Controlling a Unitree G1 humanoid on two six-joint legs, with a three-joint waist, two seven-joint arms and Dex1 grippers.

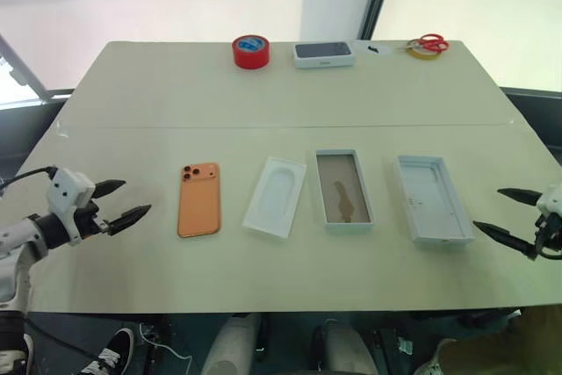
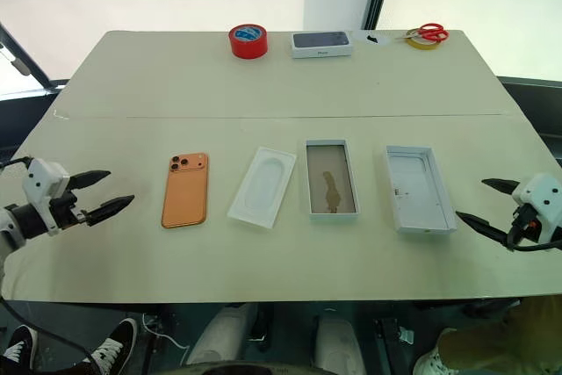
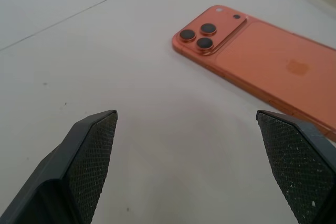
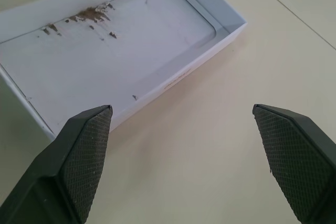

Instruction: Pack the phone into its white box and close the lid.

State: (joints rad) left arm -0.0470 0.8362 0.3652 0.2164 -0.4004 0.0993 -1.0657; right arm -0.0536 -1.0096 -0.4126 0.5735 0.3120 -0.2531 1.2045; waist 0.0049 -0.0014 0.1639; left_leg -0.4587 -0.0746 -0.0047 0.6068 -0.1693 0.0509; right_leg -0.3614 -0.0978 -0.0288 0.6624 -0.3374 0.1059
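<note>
Nearest us, our left tool (image 1: pixel 123 202) and right tool (image 1: pixel 507 215) hang spread wide and empty over the tabletop's (image 1: pixel 281 98) near left and near right corners, and between them, in a row along the near edge, lie the phone (image 1: pixel 198 199) face down towards the left, a thin white insert (image 1: pixel 276 197), the white box (image 1: pixel 343 189) about midway, and the lid (image 1: pixel 432 198) inside-up towards the right. We judge the step in hand to be the phone pickup: we should bring the left tool in across the phone's narrow width, clamp its long edges clear of the lenses, and keep it level on the way to the box. We count one phone, one box, one lid, one insert and two tools, and along the far edge one roll of red tape (image 1: pixel 250 51), one second phone box (image 1: pixel 323 54) and one pair of scissors (image 1: pixel 428 44).
</note>
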